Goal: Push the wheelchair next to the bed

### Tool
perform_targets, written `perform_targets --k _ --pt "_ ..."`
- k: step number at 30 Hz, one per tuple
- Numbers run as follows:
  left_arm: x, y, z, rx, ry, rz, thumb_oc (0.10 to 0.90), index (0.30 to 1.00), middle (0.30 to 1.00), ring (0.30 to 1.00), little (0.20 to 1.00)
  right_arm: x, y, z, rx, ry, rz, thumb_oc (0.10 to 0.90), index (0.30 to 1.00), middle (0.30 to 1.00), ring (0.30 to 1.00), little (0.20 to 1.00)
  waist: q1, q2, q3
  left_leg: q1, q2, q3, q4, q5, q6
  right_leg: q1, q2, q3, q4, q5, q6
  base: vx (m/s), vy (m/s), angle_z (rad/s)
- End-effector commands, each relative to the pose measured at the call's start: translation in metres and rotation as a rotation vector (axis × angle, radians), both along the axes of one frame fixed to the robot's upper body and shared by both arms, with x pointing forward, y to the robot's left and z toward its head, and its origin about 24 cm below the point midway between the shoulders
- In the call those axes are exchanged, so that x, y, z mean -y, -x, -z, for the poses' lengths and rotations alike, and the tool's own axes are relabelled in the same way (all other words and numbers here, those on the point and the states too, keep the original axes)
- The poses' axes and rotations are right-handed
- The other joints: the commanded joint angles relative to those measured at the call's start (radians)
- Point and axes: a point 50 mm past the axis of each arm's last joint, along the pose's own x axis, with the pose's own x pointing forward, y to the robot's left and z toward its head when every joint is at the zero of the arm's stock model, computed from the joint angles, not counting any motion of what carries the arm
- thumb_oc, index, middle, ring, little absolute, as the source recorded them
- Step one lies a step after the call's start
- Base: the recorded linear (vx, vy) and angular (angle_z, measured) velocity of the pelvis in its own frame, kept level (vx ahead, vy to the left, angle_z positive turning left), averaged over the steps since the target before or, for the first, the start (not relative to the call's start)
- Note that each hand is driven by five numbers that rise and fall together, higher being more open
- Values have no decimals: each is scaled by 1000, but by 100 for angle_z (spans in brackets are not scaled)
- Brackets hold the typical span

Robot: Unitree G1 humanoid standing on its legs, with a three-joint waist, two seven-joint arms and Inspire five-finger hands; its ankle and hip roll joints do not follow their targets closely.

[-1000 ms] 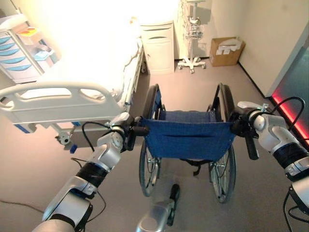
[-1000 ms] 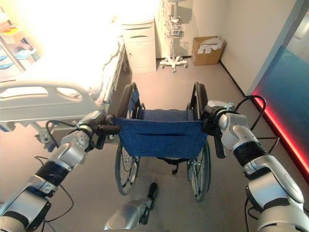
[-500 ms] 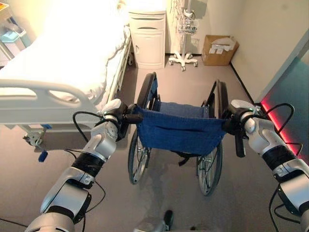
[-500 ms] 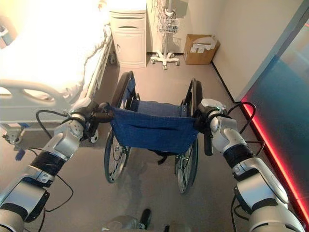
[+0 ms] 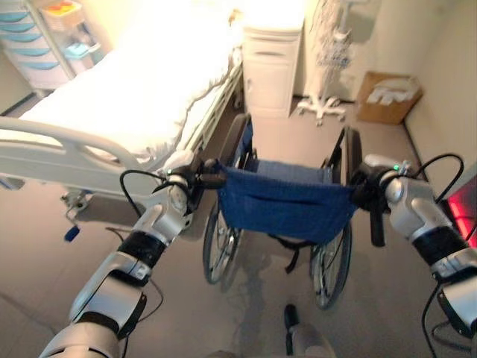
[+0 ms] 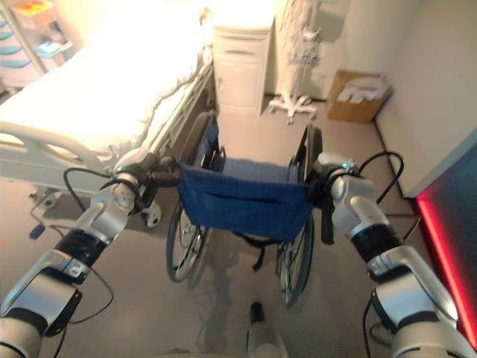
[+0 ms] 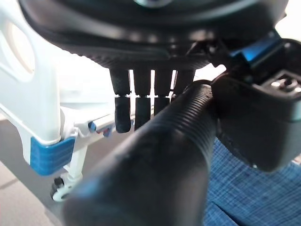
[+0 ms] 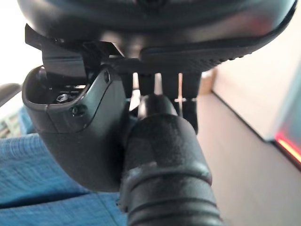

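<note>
The wheelchair [image 5: 287,210], black-framed with a blue cloth back, stands just ahead of me, its left wheel close beside the white bed [image 5: 141,93]. My left hand [image 5: 192,188] is shut on the left push handle [image 7: 160,155], with its fingers [image 7: 123,106] curled over the black ribbed grip. On the other side, my right hand [image 5: 365,195] is shut on the right push handle [image 8: 164,160], fingers [image 8: 189,106] wrapped over it. The bed's white footboard [image 5: 59,153] lies to the left of my left arm.
A white bedside cabinet [image 5: 272,71] stands at the bed's head, straight beyond the wheelchair. A wheeled stand [image 5: 324,104] and a cardboard box [image 5: 387,97] sit by the far wall. A cart with blue drawers [image 5: 37,41] is far left. A wall with a red light strip [image 5: 458,205] runs on the right.
The camera has swung, so the whole picture has shifted. Both hands stay shut on the handles. The wheelchair now sits further along the bed's side, past the footboard.
</note>
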Motion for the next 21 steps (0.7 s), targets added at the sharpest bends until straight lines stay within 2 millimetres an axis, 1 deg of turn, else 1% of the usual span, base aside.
perform_targets --k 1,2,3,4,5,6,7,8,9,10,11,12,13,14,15,16,17,18,19,20,21 --pt "13 32 64 -191 181 52 400 300 300 300 300 -18 -3 -19 39 120 -199 400 300 300 300 300 -6 -67 15 65 176 134 -18 287 -77 24 -33 -1 -63 133 40 348 -234 15" --pt "15 30 62 -176 182 44 400 300 300 300 300 -18 -3 -17 41 119 -200 400 300 300 300 300 -18 -65 6 76 199 157 -12 329 -92 27 -35 -28 -67 127 35 354 -237 29" --pt "18 27 61 -157 183 37 400 300 300 300 300 -15 -3 -19 44 114 -187 400 300 300 300 300 -38 -66 -1 72 233 206 19 407 -107 41 -28 -49 -76 115 19 218 -148 34" --pt "19 26 61 -155 185 37 400 300 300 300 300 -14 -3 -19 45 114 -185 400 300 300 300 300 -41 -65 -1 70 238 211 24 417 -108 44 -25 -51 -77 113 15 321 -211 43" --pt "23 22 59 -137 194 22 400 300 300 300 300 -13 -3 -18 47 120 -178 400 300 300 300 300 -57 -76 -4 42 260 257 81 465 -108 68 -16 -68 -90 101 -8 311 -195 35" --pt "23 21 60 -132 202 9 400 300 300 300 300 -13 -3 -16 49 119 -174 400 300 300 300 300 -59 -80 -6 33 251 264 108 466 -102 80 -13 -75 -97 94 -17 519 -280 42" --pt "22 19 60 -127 218 -6 400 300 300 300 300 -12 -3 -14 46 106 -155 400 300 300 300 300 -56 -85 -5 -6 235 269 140 481 -95 115 1 -77 -103 76 -33 415 -189 25" --pt "23 18 59 -127 218 -8 400 300 300 300 300 -12 -2 -12 42 96 -143 400 300 300 300 300 -51 -88 0 -38 227 270 156 486 -90 135 6 -76 -106 66 -40 505 -207 34" --pt "23 17 57 -125 215 -4 400 300 300 300 300 -14 -2 -8 41 81 -122 400 300 300 300 300 -27 -92 15 -108 164 252 163 455 -70 176 15 -61 -114 55 -42 416 -149 32" --pt "22 16 56 -119 222 -2 400 300 300 300 300 -15 -3 -5 36 71 -108 400 300 300 300 300 -10 -92 26 -150 114 241 158 430 -56 199 22 -46 -120 48 -40 473 -135 23" --pt "21 17 56 -114 230 5 400 300 300 300 300 -16 -3 1 30 64 -92 400 300 300 300 300 10 -86 42 -201 66 247 136 416 -50 233 38 -39 -129 35 -41 392 -89 0" --pt "21 17 53 -112 232 14 400 300 300 300 300 -17 -3 3 27 65 -84 400 300 300 300 300 26 -77 52 -254 34 260 108 426 -51 261 51 -37 -135 27 -43 479 -77 -22" --pt "20 17 51 -106 232 24 400 300 300 300 300 -17 -2 9 19 49 -65 400 300 300 300 300 54 -63 75 -308 -2 282 70 426 -55 307 71 -28 -141 6 -42 478 -62 -25" --pt "19 18 51 -110 232 28 400 300 300 300 300 -16 0 15 13 40 -55 400 300 300 300 300 70 -52 82 -338 -13 295 35 441 -58 331 85 -27 -143 -6 -41 621 -37 -43" --pt "17 20 53 -126 237 33 400 300 300 300 300 -15 2 21 3 38 -44 400 300 300 300 300 87 -31 84 -370 -5 316 -37 475 -67 361 103 -29 -148 -23 -42 465 -11 -55" --pt "16 21 53 -129 237 35 400 300 300 300 300 -14 2 22 1 37 -43 400 300 300 300 300 94 -31 86 -369 -4 321 -58 484 -69 372 104 -27 -149 -29 -41 635 71 -63" --pt "15 23 55 -135 230 45 400 300 300 300 300 -11 3 23 -13 36 -27 400 300 300 300 300 116 -14 84 -384 6 326 -152 536 -81 409 117 -21 -157 -47 -43 644 144 -75" --pt "14 25 58 -144 234 42 400 300 300 300 300 -12 2 23 -27 34 -24 400 300 300 300 300 137 -3 76 -401 2 301 -236 554 -86 438 124 0 -163 -64 -41 626 149 -73" --pt "13 26 58 -146 235 39 400 300 300 300 300 -12 2 23 -31 33 -24 400 300 300 300 300 141 -6 76 -395 -3 299 -254 559 -86 445 119 3 -162 -71 -41 532 179 -80" --pt "11 28 61 -152 249 29 400 300 300 300 300 -14 2 22 -46 29 -23 400 300 300 300 300 157 -2 67 -404 -3 271 -295 565 -87 464 118 18 -161 -88 -39 605 284 -69" --pt "6 31 63 -163 264 13 400 300 300 300 300 -16 1 20 -72 28 -27 400 300 300 300 300 166 -1 51 -399 6 260 -300 547 -86 486 103 29 -146 -119 -30 771 437 -69"
